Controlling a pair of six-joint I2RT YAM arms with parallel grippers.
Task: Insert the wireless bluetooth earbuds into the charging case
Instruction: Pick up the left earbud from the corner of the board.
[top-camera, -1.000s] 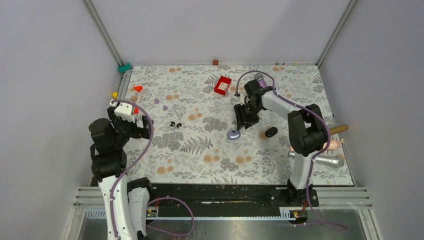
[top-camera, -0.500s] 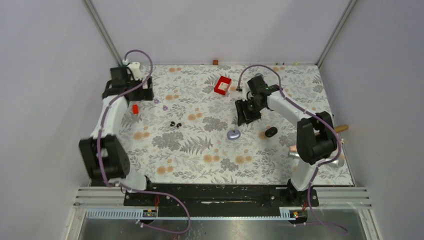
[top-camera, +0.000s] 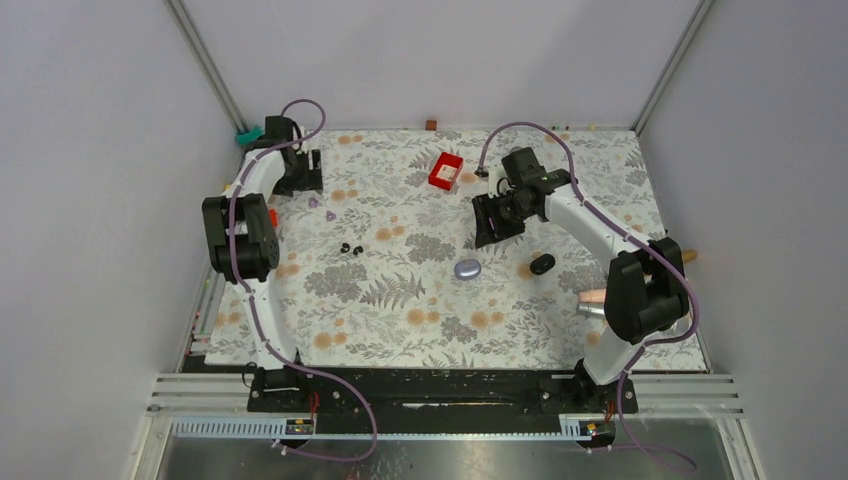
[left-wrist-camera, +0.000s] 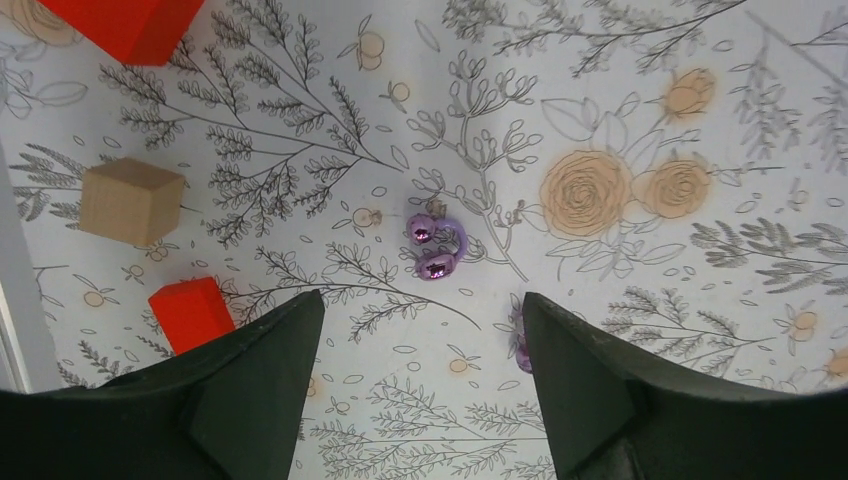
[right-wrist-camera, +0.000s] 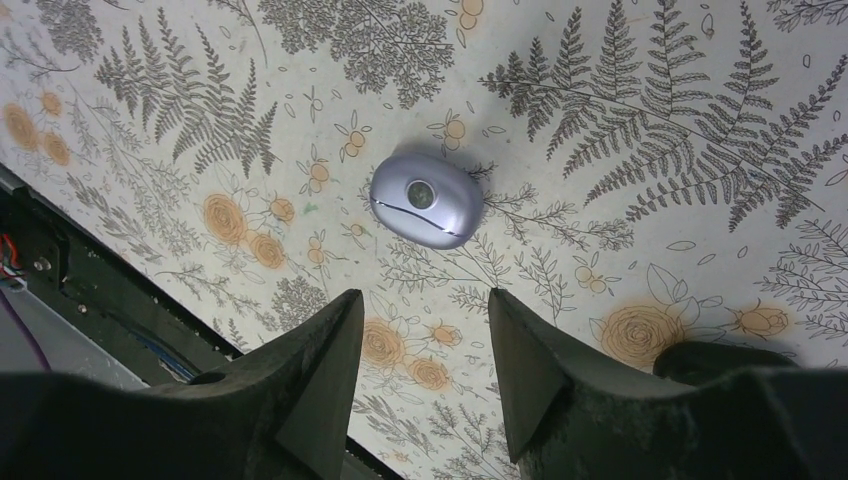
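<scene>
Small smooth lavender-grey oval charging case (top-camera: 467, 268) lies on the floral-print table cover (top-camera: 400, 310), approx mid-table, lid looks shut w/ a seam line across it; contents can't be seen. Right gripper (top-camera: 492, 222) hangs just behind the case w/o touching it, fingers spread w/ bare cloth in the gap. The two tiny glossy black earbuds (top-camera: 351, 248) sit side by side on the cloth left of the case, well apart from it; too small to tell which way up, & neither wrist cam shows them. Left gripper (top-camera: 300, 172) is at the far left corner, well away from the case but right over the purple clip-on earbuds, fingers spread, holding nothing. Below it: a small shiny purple clip-on earbud (left-wrist-camera: 437, 247), a second purple bit (left-wrist-camera: 517, 340) half hidden by a finger, a plain wooden cube (left-wrist-camera: 130, 200), a small red block (left-wrist-camera: 190, 312) & a bigger red block (left-wrist-camera: 125, 25) cut off at the frame edge. Larger black oval object (top-camera: 542, 264) lies right of the case. Pinkish thing (top-camera: 592, 295) mostly hidden behind the right arm, can't ID
</scene>
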